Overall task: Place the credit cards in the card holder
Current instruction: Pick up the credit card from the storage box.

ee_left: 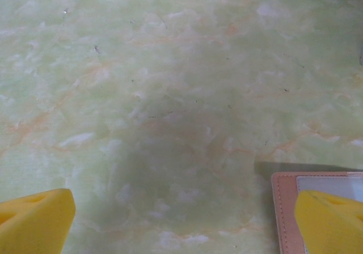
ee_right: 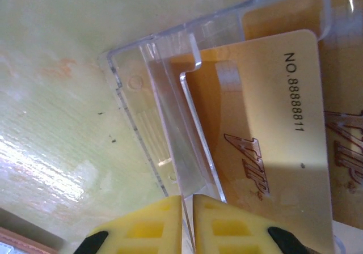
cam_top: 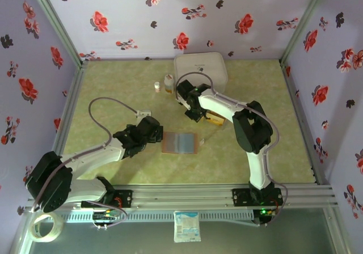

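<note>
left gripper (ee_left: 187, 223) wide apart, empty, beside reddish-brown leather card holder (ee_left: 283, 208) | right gripper (ee_right: 188, 225) pinched nearly together at clear plastic rack (ee_right: 164, 123) of golden-yellow cards (ee_right: 266, 123); hold unclear

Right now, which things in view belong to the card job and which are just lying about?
Job: credit cards, card holder, clear plastic rack the cards sit in.
Lying about: white zip case, two small bottles, tape roll, white packet.
</note>
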You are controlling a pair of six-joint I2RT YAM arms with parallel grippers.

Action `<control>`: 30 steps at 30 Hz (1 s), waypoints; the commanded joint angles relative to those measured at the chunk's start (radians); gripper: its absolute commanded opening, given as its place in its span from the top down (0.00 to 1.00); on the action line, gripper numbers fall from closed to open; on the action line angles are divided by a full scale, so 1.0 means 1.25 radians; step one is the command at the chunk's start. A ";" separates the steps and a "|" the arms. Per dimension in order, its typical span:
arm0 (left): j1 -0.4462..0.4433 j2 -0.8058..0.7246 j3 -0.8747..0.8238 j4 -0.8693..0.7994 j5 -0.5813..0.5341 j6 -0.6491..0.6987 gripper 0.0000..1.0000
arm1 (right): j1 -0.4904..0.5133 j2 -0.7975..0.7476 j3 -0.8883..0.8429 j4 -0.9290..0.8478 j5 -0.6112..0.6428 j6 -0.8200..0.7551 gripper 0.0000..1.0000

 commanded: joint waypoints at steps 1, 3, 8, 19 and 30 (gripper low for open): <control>0.006 0.008 0.026 -0.008 -0.016 0.016 0.00 | 0.002 -0.018 0.008 -0.028 -0.019 -0.027 0.92; 0.006 0.009 0.028 -0.012 -0.012 0.018 0.00 | 0.002 -0.015 0.018 -0.036 -0.028 -0.036 0.95; 0.006 0.008 0.034 -0.021 -0.006 0.016 0.00 | 0.002 -0.024 0.042 -0.051 -0.042 -0.046 0.99; 0.006 0.014 0.041 -0.030 -0.006 0.033 0.00 | 0.020 -0.087 0.097 -0.102 -0.043 -0.063 1.00; 0.006 0.009 0.048 -0.027 0.005 0.070 0.00 | 0.045 -0.259 -0.013 -0.024 -0.119 0.102 1.00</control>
